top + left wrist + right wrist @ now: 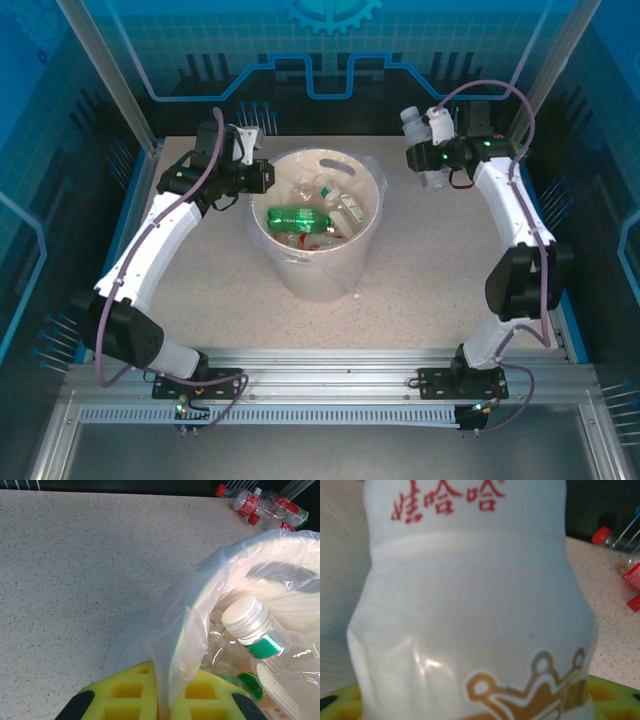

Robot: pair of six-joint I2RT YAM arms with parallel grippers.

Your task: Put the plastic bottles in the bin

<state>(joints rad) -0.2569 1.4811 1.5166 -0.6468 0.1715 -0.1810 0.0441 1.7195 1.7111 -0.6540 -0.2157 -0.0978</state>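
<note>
**White bottle in the right tool, bin at mid-bench**

The large round cream-white plastic bin (pixel 320 275) stands upright in the middle of the speckled beige bench (pixel 420 270), between the two arms. A clear plastic bag liner (pixel 170 630) lines it and folds out over the rim. Several plastic bottles lie inside. A green plastic bottle (pixel 300 217) rests on its side on top of the heap. In the right half of the bin is a clear bottle with a white cap and green neck band (pixel 250 625), and a green cap (pixel 250 686) shows just beside it.

The left tool (pixel 162 700) sits at the bin's left rim. Its yellow foam pads (pixel 127 692) are pressed together on a fold of the liner, which runs down between them.

The right tool (pixel 418 152) is at the far right of the bench, well apart from the bin. An opaque white plastic bottle (pixel 470 605), printed with red characters and a gold crown, stands between its yellow pads, very close to the wrist camera. The tool appears to be pinching it, though the points of contact fall at the picture's lower edge and cannot be made out.

A cluster of small clear bottles with red caps and red labels (pixel 260 505) lies on the bench by its edge, beyond the bin as the left wrist sees it. In the right wrist view, a red-capped bottle (pixel 604 534) lies on the bench to the right of the white one.
</note>
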